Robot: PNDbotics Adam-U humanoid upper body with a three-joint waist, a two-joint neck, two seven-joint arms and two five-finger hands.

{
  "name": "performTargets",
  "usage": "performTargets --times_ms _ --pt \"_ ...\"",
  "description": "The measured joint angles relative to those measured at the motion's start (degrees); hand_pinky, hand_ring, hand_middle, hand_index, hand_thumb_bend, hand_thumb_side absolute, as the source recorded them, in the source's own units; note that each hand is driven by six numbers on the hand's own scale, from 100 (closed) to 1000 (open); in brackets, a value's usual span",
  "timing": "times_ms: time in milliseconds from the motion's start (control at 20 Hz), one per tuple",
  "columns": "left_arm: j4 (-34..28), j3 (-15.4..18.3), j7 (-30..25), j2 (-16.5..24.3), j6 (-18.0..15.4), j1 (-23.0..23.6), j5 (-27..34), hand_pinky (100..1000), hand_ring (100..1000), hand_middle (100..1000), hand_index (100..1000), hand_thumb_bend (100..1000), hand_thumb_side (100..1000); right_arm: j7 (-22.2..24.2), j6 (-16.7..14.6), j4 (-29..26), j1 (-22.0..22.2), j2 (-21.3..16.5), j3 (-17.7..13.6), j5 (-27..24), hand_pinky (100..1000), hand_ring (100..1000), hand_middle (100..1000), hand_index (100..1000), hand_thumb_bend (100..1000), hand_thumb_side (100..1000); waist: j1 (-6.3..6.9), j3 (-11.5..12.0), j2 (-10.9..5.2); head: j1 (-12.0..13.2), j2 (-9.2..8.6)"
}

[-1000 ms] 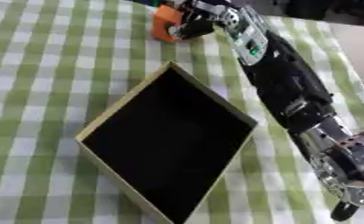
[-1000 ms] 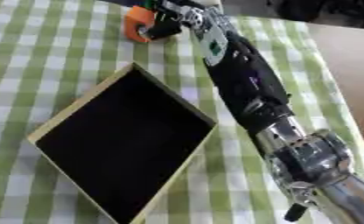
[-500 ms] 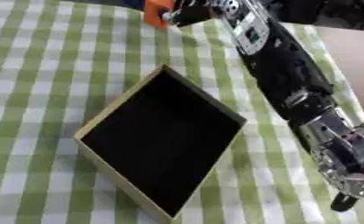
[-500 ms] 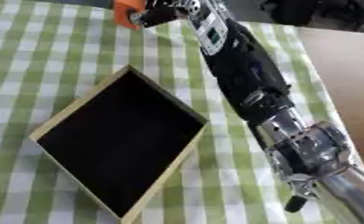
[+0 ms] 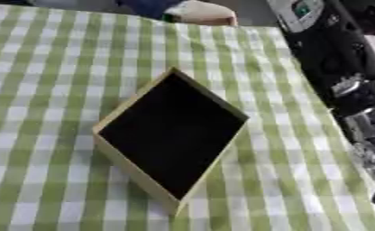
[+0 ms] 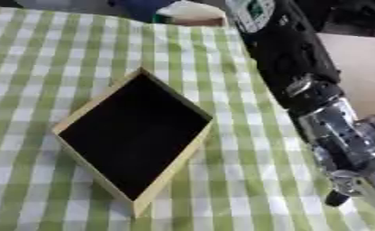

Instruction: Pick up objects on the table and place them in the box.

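An open box with tan walls [image 5: 134,170] and a black inside stands tilted like a diamond in the middle of the green-and-white checked table [image 5: 48,67]; nothing shows inside it. My right arm [image 6: 289,54] runs black and silver from the lower right up past the box's right side and leaves the picture at the top edge. The hand at its end is out of sight, and so is whatever it may hold. My left hand shows in neither view. No loose object lies on the visible cloth.
At the table's far edge sits a beige and blue shape [image 5: 194,10] that I cannot make out. A pale bare surface [image 6: 352,63] lies beyond the cloth's right edge. The checked cloth stretches wide to the left of the box.
My right hand, shut on an orange thing at the top of the view before, has risen out of the picture. The box has not moved.
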Motion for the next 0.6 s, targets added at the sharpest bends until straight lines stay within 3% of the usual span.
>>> performTargets --times_ms 300,600 --pt "0.0 0.1 1.3 0.1 -0.1 0.0 0.5 795 731 776 744 468 626 3.7 1.5 -16.6 6.6 -3.4 5.8 -3.4 754 728 645 785 100 503 0.73 -0.4 -2.12 0.3 2.69" --pt "0.0 0.2 1.5 0.1 -0.2 0.6 0.5 794 731 775 744 471 625 6.6 4.9 -27.8 12.3 -4.6 7.8 -5.0 729 708 638 778 100 504 1.55 -1.1 -3.63 0.4 4.24"
